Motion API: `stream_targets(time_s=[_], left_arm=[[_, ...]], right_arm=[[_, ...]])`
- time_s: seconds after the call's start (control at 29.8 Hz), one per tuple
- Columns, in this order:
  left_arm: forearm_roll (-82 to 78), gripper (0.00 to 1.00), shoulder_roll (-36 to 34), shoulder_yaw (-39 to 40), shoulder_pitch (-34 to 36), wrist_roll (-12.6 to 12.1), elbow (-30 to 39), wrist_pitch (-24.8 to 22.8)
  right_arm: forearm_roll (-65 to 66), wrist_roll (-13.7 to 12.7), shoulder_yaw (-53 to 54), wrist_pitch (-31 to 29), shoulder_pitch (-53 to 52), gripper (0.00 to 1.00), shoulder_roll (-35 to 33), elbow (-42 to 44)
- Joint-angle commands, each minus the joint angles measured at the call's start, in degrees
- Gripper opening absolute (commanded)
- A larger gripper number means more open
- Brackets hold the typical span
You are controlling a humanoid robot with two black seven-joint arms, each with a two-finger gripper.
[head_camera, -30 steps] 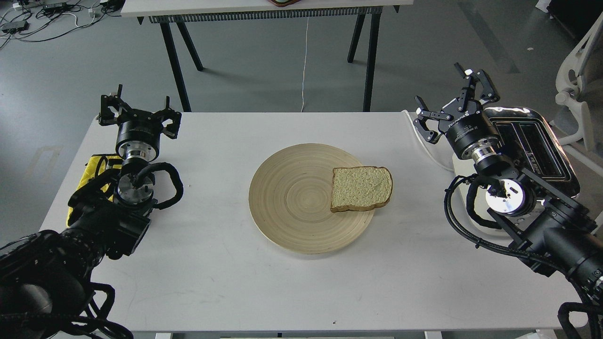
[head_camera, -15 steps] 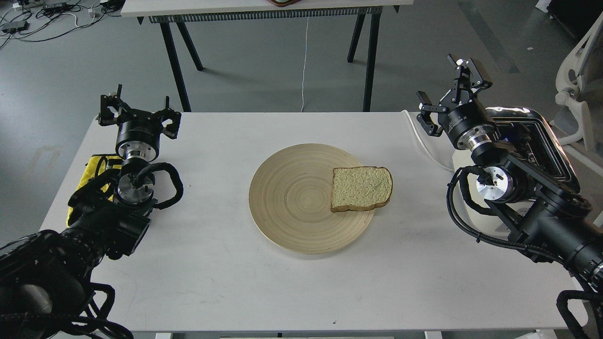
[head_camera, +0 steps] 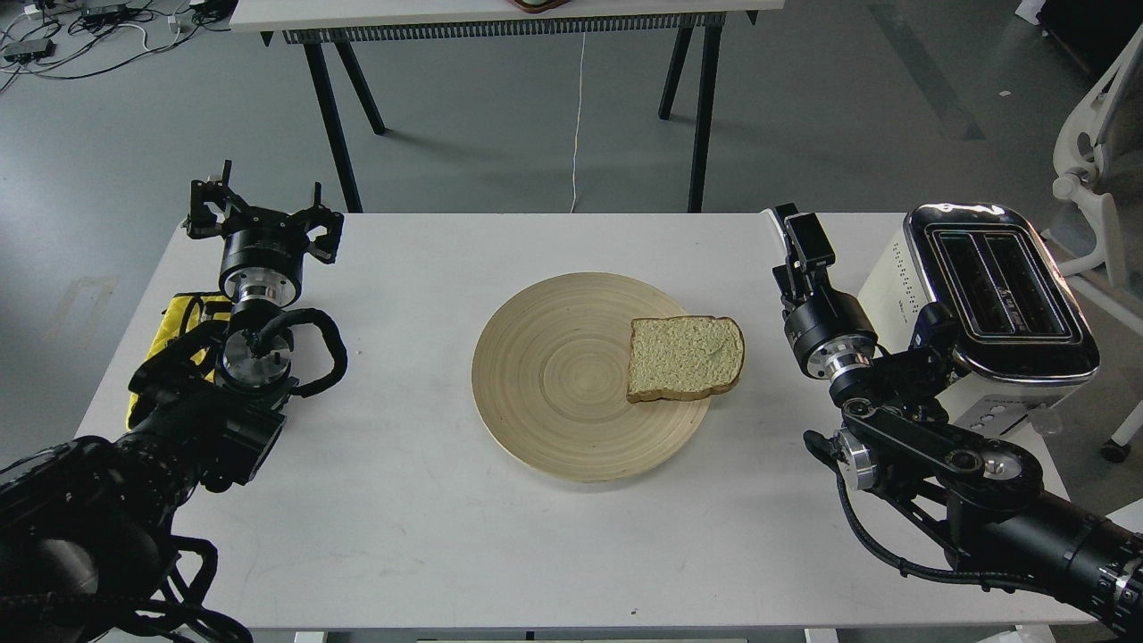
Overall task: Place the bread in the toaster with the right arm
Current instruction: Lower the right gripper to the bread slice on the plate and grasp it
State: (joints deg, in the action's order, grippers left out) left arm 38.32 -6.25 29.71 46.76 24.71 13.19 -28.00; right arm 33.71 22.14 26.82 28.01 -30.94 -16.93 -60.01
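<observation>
The bread (head_camera: 686, 357), a pale speckled slice with a brown crust, lies flat on the right part of the round wooden plate (head_camera: 554, 375). The cream toaster (head_camera: 991, 304) with a chrome top stands at the table's right edge, both black slots empty. My right gripper (head_camera: 801, 243) hovers between the plate and the toaster, up and to the right of the bread. It is seen side-on, so its fingers cannot be told apart. My left gripper (head_camera: 263, 212) is open and empty at the table's far left.
A yellow cloth (head_camera: 179, 321) lies under my left arm at the table's left edge. The toaster's white cord (head_camera: 817, 286) runs behind my right gripper. A second table (head_camera: 500, 13) stands beyond, and a white chair (head_camera: 1094, 170) at the right.
My right arm swung down and left off the toaster, uncovering it. Its gripper turned from a spread, face-on pose to side-on and now sits lower, nearer the bread. The left arm has not moved.
</observation>
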Motion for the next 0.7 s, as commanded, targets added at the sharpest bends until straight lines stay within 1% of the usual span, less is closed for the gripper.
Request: stream_targets(time_s=[0.0,0.17,0.27,0.44,0.6,0.67], left_arm=[[0.00,1.00,0.01,-0.01,0.00,-0.01,0.00,0.00],[0.00,1.00,0.01,-0.01,0.09,-0.01,0.00,0.00],[0.00,1.00,0.01,-0.01,0.00,-0.01,0.00,0.00],[0.00,1.00,0.01,-0.01,0.00,-0.01,0.00,0.00],[0.00,1.00,0.01,-0.01,0.00,-0.01,0.00,0.00],[0.00,1.00,0.01,-0.01,0.00,-0.01,0.00,0.00]], right_arm=[[-0.05,-0.08,-0.19,-0.01,2.37,0.98,0.40,-0.46],[0.21,-0.08,-0.98,-0.01,3.52,0.98,0.58,0.50],[0.57,-0.17,-1.16,-0.01,3.69,0.98,2.86,2.08],[0.57,-0.17,-4.14,-0.01,3.52,0.98,6.55,7.36],[0.57,-0.17,-4.32,-0.01,3.52,0.98,8.40,8.77],[0.57,-0.17,-4.32,-0.01,3.52,0.95,8.58,8.77]])
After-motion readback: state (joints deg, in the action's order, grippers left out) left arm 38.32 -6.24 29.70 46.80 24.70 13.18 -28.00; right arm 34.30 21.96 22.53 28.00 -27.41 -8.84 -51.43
